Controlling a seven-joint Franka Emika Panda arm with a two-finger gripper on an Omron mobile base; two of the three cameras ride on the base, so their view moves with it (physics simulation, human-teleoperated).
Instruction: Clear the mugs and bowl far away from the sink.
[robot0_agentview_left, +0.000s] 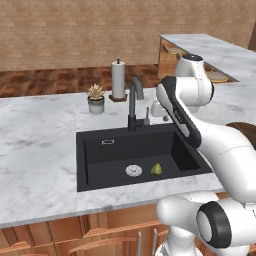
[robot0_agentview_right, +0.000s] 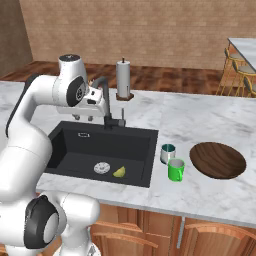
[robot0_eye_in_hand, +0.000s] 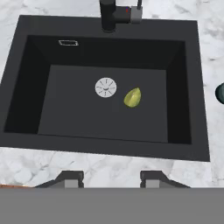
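A: Starting big: we have the marble counter (robot0_agentview_left: 40, 150) with the black sink (robot0_agentview_left: 95, 150) set into it. What do we get from each side?

B: From the left base view we see a small potted plant (robot0_agentview_left: 95, 98) and the paper towel roll (robot0_agentview_left: 118, 80) behind the faucet (robot0_agentview_left: 134, 102). The right base view gives us what the arm hides on that side: the brown wooden bowl (robot0_agentview_right: 218, 160) lying on the counter, well to the right of the sink, and two mugs just beside the sink's right rim.

A: Which mugs?

B: A bright green mug (robot0_agentview_right: 176, 169) nearer us and a grey metal mug (robot0_agentview_right: 167, 153) just behind it, nearly touching. Both stand upright between the sink and the bowl.

A: And inside things?

B: We see nothing in the bowl. In the sink, the hand view shows the round silver drain (robot0_eye_in_hand: 105, 87) and a small yellow-green fruit (robot0_eye_in_hand: 132, 97) lying just beside it.

A: The gripper (robot0_eye_in_hand: 112, 179)?

B: In the hand view its two tips stand apart with nothing between them, poised above the sink's near rim.
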